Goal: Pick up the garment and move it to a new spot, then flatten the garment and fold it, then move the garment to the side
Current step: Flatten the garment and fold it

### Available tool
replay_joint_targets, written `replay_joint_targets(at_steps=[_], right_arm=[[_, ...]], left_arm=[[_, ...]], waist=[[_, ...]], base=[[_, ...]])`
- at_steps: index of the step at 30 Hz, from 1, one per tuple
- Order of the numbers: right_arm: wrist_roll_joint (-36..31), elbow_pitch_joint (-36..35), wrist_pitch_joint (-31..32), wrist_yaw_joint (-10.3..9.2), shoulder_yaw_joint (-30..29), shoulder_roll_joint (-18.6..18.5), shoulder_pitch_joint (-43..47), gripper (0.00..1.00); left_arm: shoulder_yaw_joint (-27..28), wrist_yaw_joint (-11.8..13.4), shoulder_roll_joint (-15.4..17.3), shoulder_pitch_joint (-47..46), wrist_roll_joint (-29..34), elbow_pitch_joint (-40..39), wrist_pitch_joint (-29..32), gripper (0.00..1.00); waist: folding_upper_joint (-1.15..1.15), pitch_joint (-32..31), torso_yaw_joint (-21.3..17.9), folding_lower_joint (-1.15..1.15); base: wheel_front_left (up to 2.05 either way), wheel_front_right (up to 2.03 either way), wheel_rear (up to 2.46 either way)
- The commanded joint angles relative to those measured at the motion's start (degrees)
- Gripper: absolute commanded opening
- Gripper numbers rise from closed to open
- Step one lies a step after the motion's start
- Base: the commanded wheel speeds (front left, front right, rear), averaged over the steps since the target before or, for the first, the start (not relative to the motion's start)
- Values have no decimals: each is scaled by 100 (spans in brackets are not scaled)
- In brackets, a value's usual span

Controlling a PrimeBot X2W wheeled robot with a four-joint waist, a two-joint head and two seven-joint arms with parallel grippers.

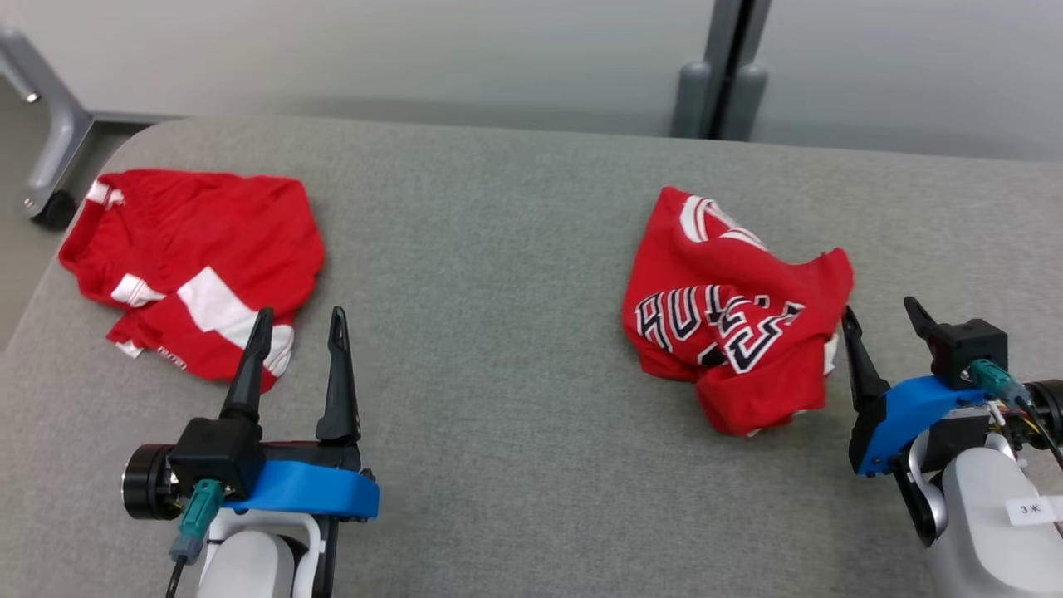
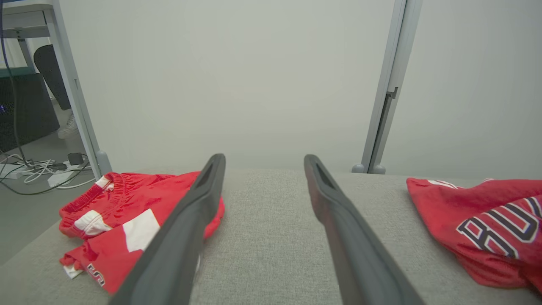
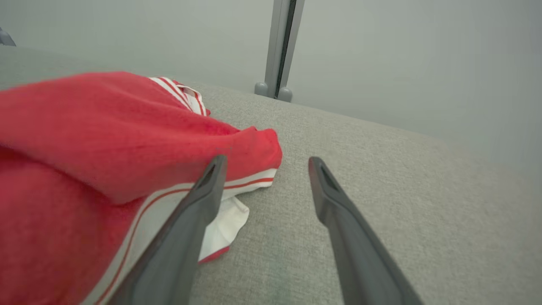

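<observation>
1. The red shirt (image 1: 722, 332) lies on the right side of the gray bench (image 1: 498, 249).
2. It is all bunched up in a lumpy heap, not flat.
3. It has big letters on it, dark with white edges. The folds bend them, so I cannot read the word.
4. In the right wrist view the shirt (image 3: 84, 140) has a white band with thin red lines along one edge, and a small white bit pokes out from under it.
5. The right tool (image 1: 878, 307) is wide open and holds nothing. One finger is just beside the shirt's right edge.
6. The left tool (image 1: 301, 314) is wide open too, with nothing in it.
7. The red shorts (image 1: 199, 257), with white patches, lie folded at the bench's left end, well apart from the shirt.
8. The left tool's tips are just beside the shorts' near corner.
</observation>
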Motion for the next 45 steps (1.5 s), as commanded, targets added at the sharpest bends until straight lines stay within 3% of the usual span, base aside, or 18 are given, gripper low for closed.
replay_joint_targets(at_steps=[1,13,14,15,16,26,35,40,45], right_arm=[[-29,204,12,3,27,-62,-171,100],[-19,1871,-34,4,119,-166,-681,100],[26,1995,-37,4,145,-142,-709,59],[71,2098,-47,4,165,-127,-747,37],[103,2180,-83,4,185,-126,-784,0],[619,2162,-696,2,21,-300,-929,0],[1407,809,-763,2,-416,-442,212,0],[1662,253,-765,2,-1114,-571,972,0],[1619,-273,-766,3,-1511,-462,1331,0]], left_arm=[[31,-27,-24,-104,36,-6,-27,100],[46,-93,-130,-272,101,56,-27,100],[60,-83,-136,-268,110,57,-27,100],[72,-85,-141,-263,117,59,-27,100],[86,-83,-142,-252,126,65,-27,100],[264,-137,-147,3,184,92,-27,100],[376,-198,-158,190,192,116,-27,100],[353,-192,-177,187,190,115,-27,100],[369,-217,-190,241,172,134,-27,100]], waist=[[0,216,199,0],[0,366,514,0],[0,362,516,0],[0,358,515,0],[0,344,508,0],[0,68,22,0],[0,-181,-601,0],[0,-222,-710,0],[0,-247,-721,0]], base=[[0,0,0],[0,0,0],[0,0,0],[0,0,0],[0,0,0],[0,0,0],[0,0,0],[0,0,0],[0,0,0]])
